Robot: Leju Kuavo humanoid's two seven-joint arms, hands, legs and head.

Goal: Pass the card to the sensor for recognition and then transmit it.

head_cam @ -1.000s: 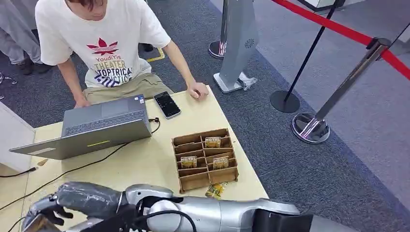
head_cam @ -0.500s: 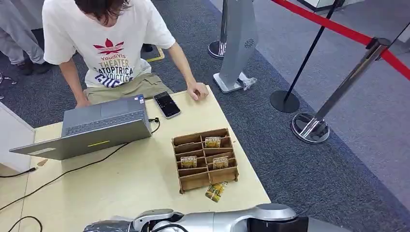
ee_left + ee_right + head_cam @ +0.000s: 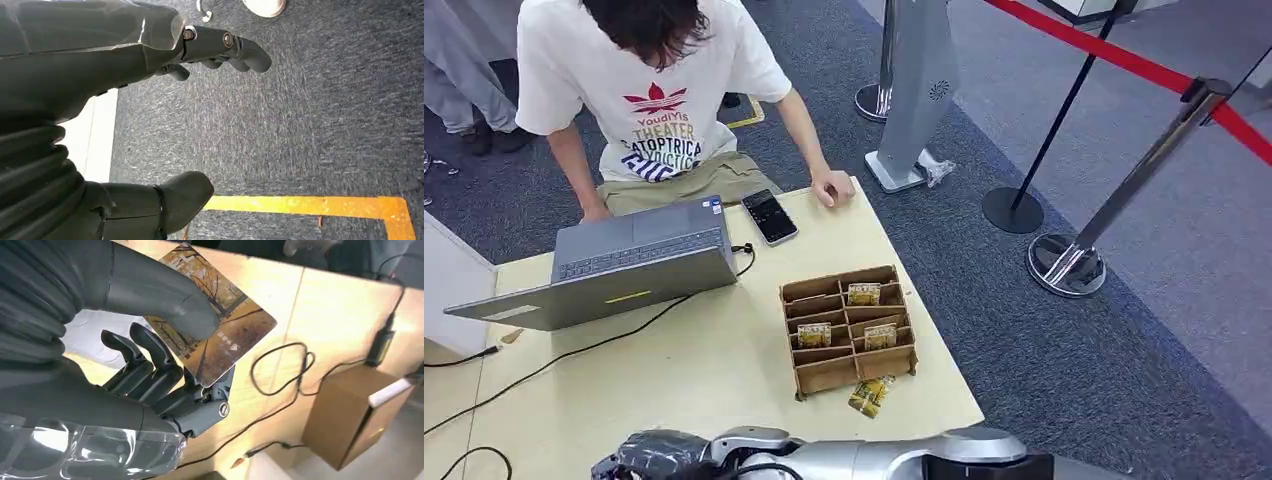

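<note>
- We judge the task to be in its middle part: the card [image 3: 215, 327] is already picked up, but the pictures do not show that it was read, and the passing on is not yet done.
- In the right wrist view the right hand [image 3: 150, 370] holds the card; the thick thumb [image 3: 165, 297] presses on its printed face and the dark fingers [image 3: 155, 367] support it from behind, so the fingers are clamped on the card.
- The card is tilted above the light wooden table [image 3: 320, 315], with a black cable [image 3: 280, 370] and a brown box [image 3: 345, 415] beyond it. We cannot tell if this box is the sensor.
- In the head view the right arm [image 3: 844, 458] lies across the lower edge of the frame, with the hand at the lower left, near the table edge.
- The left hand [image 3: 165, 115] hangs over the grey carpet [image 3: 310, 110]; its fingers and thumb are apart and hold nothing.
- In the middle of the head view stands a cardboard tray [image 3: 849, 330] with more cards in its compartments, and one small packet [image 3: 869, 395] lies just beside it.
- A person [image 3: 649, 90] sits at the upper left behind a laptop [image 3: 614, 265]; we think the card will go there in the end.
</note>
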